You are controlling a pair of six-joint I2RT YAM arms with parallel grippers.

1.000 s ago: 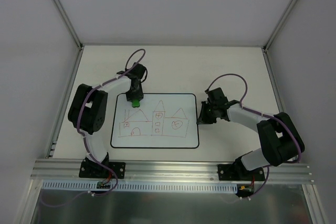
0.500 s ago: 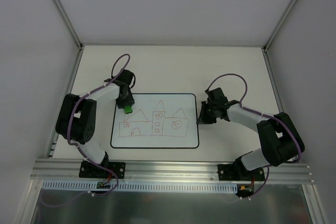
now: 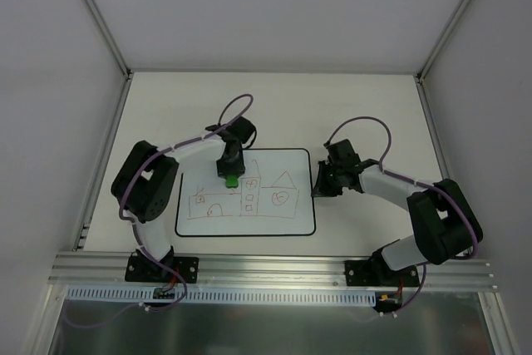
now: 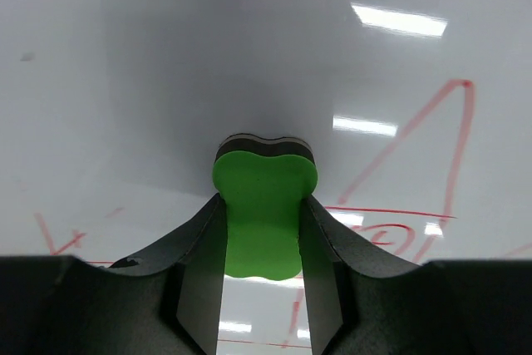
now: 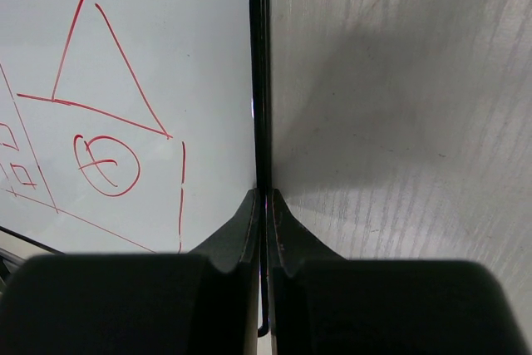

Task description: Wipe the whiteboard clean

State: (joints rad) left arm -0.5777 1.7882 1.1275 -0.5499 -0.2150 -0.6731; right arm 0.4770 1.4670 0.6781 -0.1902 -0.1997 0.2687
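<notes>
The whiteboard lies flat on the table with a red line drawing of houses on it. My left gripper is shut on a small green eraser and presses it on the board's upper middle, by the tower. In the left wrist view the eraser sits between the fingers of that gripper, on the white surface. My right gripper is shut on the board's right edge. In the right wrist view the board's black border runs into that gripper.
The pale table extends behind and beside the board. Grey walls with metal corner posts enclose it. A metal rail carrying both arm bases runs along the near edge.
My left gripper, holding the eraser, swept from the board's top left further left, then right to the upper middle. Red roof lines at upper left are gone. The right arm stayed put.
</notes>
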